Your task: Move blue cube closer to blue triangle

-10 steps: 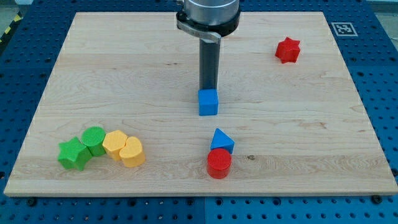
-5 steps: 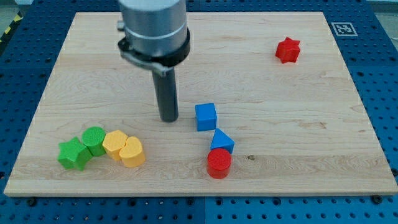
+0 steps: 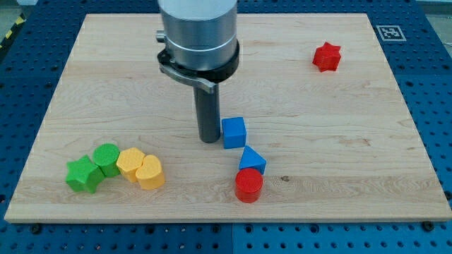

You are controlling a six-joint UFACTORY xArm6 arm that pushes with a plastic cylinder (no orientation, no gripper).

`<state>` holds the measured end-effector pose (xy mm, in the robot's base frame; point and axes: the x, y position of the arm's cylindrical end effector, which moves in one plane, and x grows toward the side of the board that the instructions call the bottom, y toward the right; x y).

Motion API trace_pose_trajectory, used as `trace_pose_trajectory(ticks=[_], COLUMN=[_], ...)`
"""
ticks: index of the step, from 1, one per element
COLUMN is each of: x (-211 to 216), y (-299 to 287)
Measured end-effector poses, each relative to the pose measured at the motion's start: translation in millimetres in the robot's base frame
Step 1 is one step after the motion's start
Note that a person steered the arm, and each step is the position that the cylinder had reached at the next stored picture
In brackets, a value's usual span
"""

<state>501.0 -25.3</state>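
Camera view, a single angle looking down across a pale wooden board on a blue perforated bench. The arm has no claw to release or clench; it ends in a straight dark rod hanging from a wide silver cylinder. My tip (image 3: 209, 140) rests on the board immediately to the view's left of the blue cube (image 3: 234, 132), at or very near its left face; whether they touch cannot be told.

Just below and slightly to the view's right of the cube, hence lower right of my tip, sits the blue triangle (image 3: 252, 159), its upper corner close to the cube's lower edge with a narrow strip of wood seemingly between them. A red cylinder (image 3: 248, 185) stands against the triangle's lower side, which would likely brace the triangle if the cube pressed down on it.

The cube is already near its target, so the task looks nearly done. My tip's position on the left side suits a push toward the view's right, which would square the cube over the triangle rather than close the gap directly.

Far to the lower left of my tip huddle a green star (image 3: 83, 175), a green cylinder (image 3: 107, 158) and two yellow blocks, a hexagon and a heart. A red star (image 3: 327, 56) lies well off to the upper right.
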Motion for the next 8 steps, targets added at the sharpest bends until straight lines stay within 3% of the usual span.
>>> trace_pose_trajectory(ticks=[3, 4, 5, 8], x=[-7.3, -41.5, -44.6, 11.9], y=[40.3, 19.4, 44.4, 104.1])
